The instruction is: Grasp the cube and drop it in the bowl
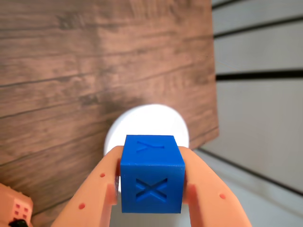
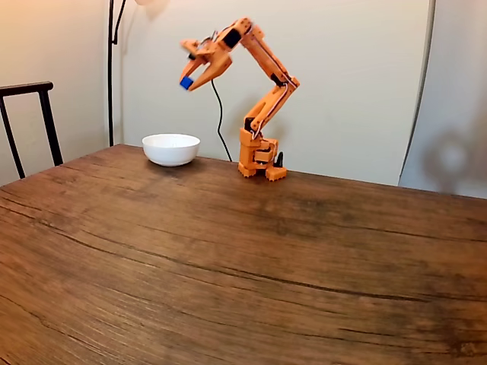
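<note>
The blue cube (image 1: 151, 175), with X and Y sunk into its faces, sits clamped between my orange fingers in the wrist view. My gripper (image 1: 152, 187) is shut on it. Below and behind the cube lies the white bowl (image 1: 163, 120), partly hidden by it. From the fixed view, the gripper (image 2: 189, 80) holds the cube (image 2: 186, 83) high in the air, above and slightly right of the bowl (image 2: 171, 149) at the table's far left.
The arm's orange base (image 2: 259, 161) stands on the wooden table (image 2: 243, 258) right of the bowl. A dark chair (image 2: 30, 122) and a lamp pole (image 2: 110, 72) stand at the left. The table edge (image 1: 215, 94) runs close to the bowl.
</note>
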Robot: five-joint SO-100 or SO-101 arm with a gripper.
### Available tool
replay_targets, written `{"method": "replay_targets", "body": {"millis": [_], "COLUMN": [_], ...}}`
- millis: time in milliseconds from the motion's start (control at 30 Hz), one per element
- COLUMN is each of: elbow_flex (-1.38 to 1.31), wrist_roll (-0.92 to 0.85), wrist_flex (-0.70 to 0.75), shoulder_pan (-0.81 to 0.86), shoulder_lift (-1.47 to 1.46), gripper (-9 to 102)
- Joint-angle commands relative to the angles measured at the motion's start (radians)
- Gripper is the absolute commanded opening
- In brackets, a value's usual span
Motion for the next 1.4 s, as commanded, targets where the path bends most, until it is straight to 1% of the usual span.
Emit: {"method": "replay_targets", "body": {"millis": [0, 133, 433, 667, 833, 1000, 1067, 1133, 1233, 1367], "elbow_flex": [0.094, 0.193, 0.362, 0.574, 0.701, 0.787, 0.810, 0.822, 0.827, 0.825], "wrist_roll": [0.000, -0.002, -0.003, 0.011, 0.012, 0.012, 0.012, 0.012, 0.012, 0.012], "wrist_flex": [-0.106, -0.218, -0.350, -0.557, -0.696, -0.801, -0.834, -0.857, -0.865, -0.865], "shoulder_pan": [0.075, 0.143, 0.365, 0.494, 0.549, 0.558, 0.558, 0.558, 0.555, 0.545], "shoulder_lift": [0.014, 0.012, 0.012, 0.000, 0.000, -0.003, -0.003, -0.003, -0.005, -0.005], "gripper": [0, 0, 0, 0, 0, 0, 2, 7, 13, 18]}}
